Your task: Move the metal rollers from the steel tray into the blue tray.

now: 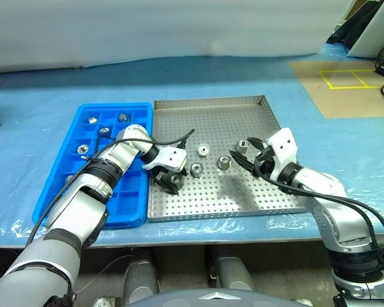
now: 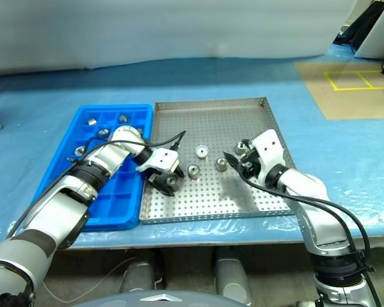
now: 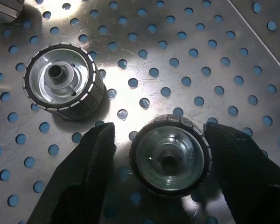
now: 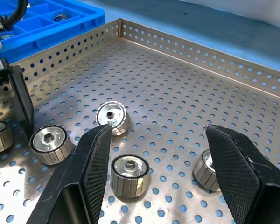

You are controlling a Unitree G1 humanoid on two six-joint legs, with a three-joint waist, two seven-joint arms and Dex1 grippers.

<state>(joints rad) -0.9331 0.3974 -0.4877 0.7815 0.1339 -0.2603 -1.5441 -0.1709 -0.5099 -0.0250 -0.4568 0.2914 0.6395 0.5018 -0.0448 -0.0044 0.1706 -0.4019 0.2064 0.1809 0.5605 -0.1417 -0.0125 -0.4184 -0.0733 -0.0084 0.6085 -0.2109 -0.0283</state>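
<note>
L tool [image 3: 158,154] straddles one small shiny ribbed metal roller [image 3: 170,158] on perforated square steel tray [image 1: 243,121], near its blue-grid-tray [image 1: 64,173] edge. Roller axis upright, fingers [image 3: 84,172] spread either side, no contact yet. R tool [image 4: 154,158] spread over another roller [image 4: 129,173].

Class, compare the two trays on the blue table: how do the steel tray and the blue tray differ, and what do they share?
The steel tray is silver metal with one open perforated floor; the blue tray is plastic, split into small square compartments. The steel tray is wider; the blue tray is narrower. Both grippers work over the steel tray, none over the blue tray. Both are low-rimmed, lie flat side by side and hold metal rollers.
</note>
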